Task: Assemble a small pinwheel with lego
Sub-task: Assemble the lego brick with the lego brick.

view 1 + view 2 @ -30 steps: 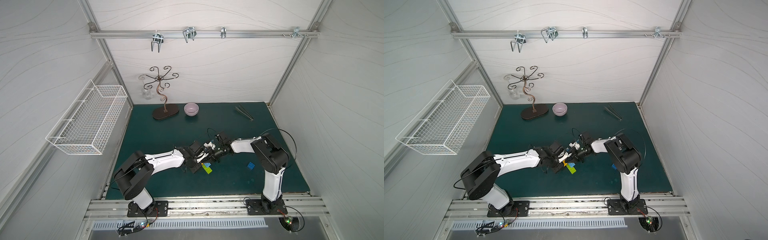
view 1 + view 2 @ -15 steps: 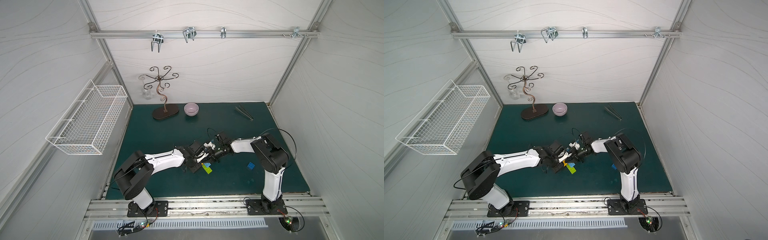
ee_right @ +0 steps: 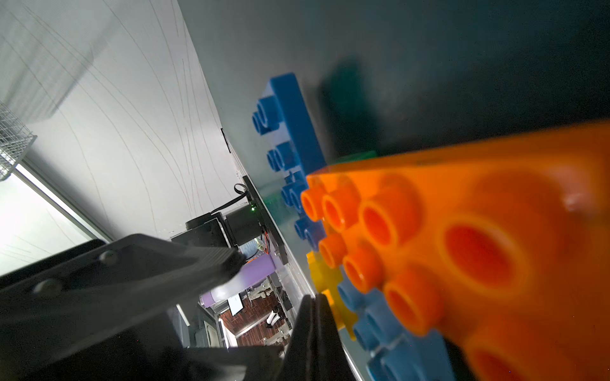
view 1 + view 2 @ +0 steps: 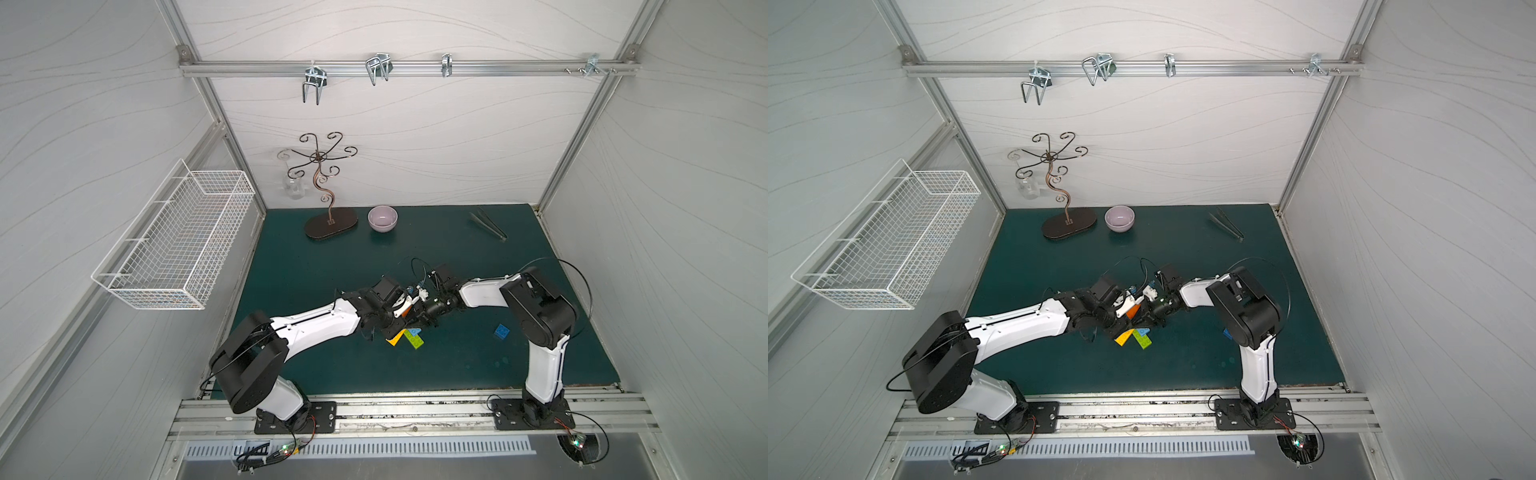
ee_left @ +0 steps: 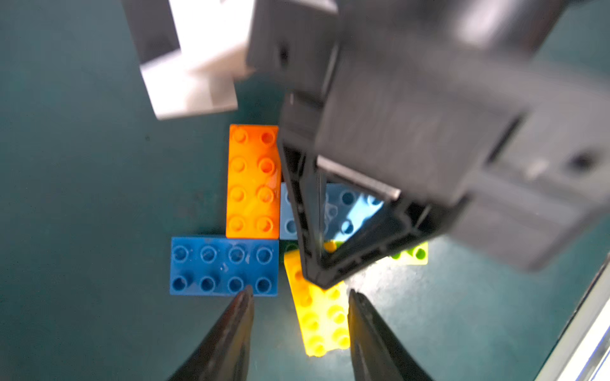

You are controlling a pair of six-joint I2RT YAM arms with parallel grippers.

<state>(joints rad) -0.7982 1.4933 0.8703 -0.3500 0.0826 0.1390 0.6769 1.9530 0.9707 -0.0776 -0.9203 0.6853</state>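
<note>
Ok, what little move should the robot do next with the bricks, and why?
Probably lift the left tool straight up and away. It stands open astride the end of the yellow brick, gripping nothing, while the shut right tool has its tip on that brick, so it seems placed.

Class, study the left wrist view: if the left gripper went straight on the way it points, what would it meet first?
Probably the yellow brick, lying between the left gripper's open fingers; the right gripper's shut tip sits just beyond. Depth is unclear.

Seven lego bricks (image 5: 253, 181), one bowl (image 4: 382, 219), one basket (image 4: 174, 245).
</note>
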